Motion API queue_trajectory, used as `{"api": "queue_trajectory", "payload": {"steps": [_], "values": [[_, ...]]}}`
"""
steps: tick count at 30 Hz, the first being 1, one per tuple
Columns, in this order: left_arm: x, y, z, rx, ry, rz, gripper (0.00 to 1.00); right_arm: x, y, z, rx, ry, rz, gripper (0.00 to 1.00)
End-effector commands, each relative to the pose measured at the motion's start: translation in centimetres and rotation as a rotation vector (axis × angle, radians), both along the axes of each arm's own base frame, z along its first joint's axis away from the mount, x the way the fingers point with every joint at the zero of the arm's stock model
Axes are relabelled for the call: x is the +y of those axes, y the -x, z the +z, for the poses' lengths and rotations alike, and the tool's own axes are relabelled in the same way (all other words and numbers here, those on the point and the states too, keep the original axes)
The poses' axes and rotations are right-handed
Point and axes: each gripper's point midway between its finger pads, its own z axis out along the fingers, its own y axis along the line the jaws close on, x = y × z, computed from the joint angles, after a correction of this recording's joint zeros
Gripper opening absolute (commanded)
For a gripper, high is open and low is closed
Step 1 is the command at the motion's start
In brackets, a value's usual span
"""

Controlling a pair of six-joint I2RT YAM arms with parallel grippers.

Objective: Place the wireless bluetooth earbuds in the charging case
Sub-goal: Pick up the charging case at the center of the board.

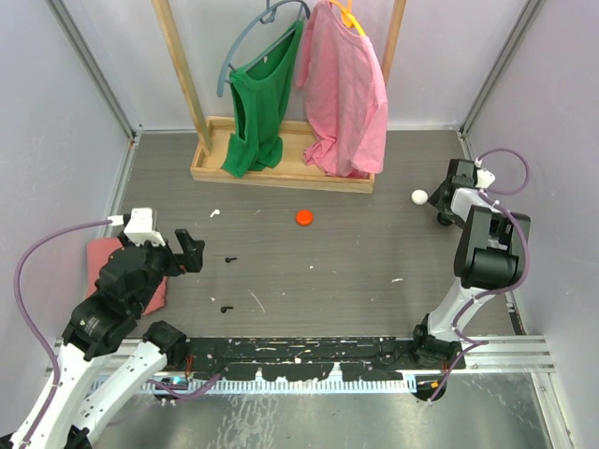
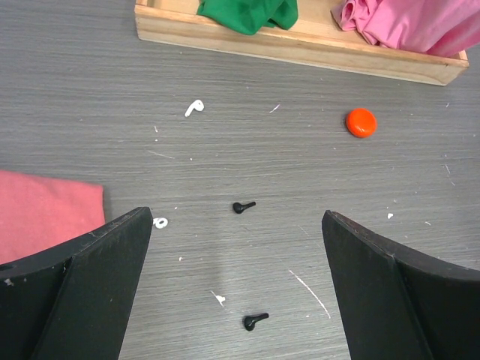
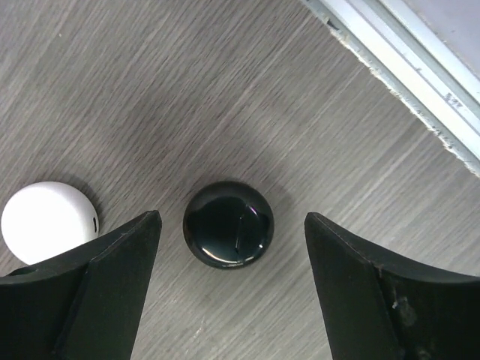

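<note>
Two black earbuds lie on the grey table, one (image 2: 242,206) just ahead of my left gripper and one (image 2: 255,322) nearer to me; they also show from the top (image 1: 230,259) (image 1: 226,309). A white earbud (image 2: 194,108) lies farther away. My left gripper (image 2: 236,217) is open and empty above them. A round orange-red puck case (image 2: 361,122) sits mid-table. My right gripper (image 3: 232,219) is open, its jaws on either side of a glossy black puck case (image 3: 229,223), not touching it. A white puck case (image 3: 46,221) lies just left of it. No orange-red earbud shows.
A wooden rack base (image 1: 281,164) with a green top (image 1: 262,103) and a pink top (image 1: 346,94) on hangers stands at the back. A pink cloth (image 1: 103,262) lies under the left arm. A metal wall rail (image 3: 405,60) runs close to the right gripper.
</note>
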Motion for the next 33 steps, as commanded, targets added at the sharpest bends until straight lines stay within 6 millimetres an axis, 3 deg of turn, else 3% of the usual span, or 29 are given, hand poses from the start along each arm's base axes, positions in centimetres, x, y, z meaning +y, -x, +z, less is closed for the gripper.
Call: {"api": "queue_trajectory", "payload": {"steps": [1,13,18,24,33], "values": [[0.1,-0.4,0.4,-0.016,-0.004,0.009,0.98,-0.2,-1.7,0.8,-0.023,-0.008,0.014,0.81],[-0.1,-0.5,0.2,-0.012,-0.008,-0.001,0.98,0.4,-1.2,-1.8,0.052,-0.037,0.047,0.54],[0.0,-0.6,0.0,-0.008,-0.014,0.005,0.98,1.4,-0.4,-0.9,0.036,-0.045,0.069,0.49],[-0.5,-0.5,0.0,-0.008,-0.004,-0.02,0.98,5.4,1.2,0.0,0.043,-0.053,0.156,0.49],[-2.8,-0.6,-0.3,0.025,0.045,-0.113,0.98,14.4,4.3,0.4,0.067,-0.048,0.406,0.49]]}}
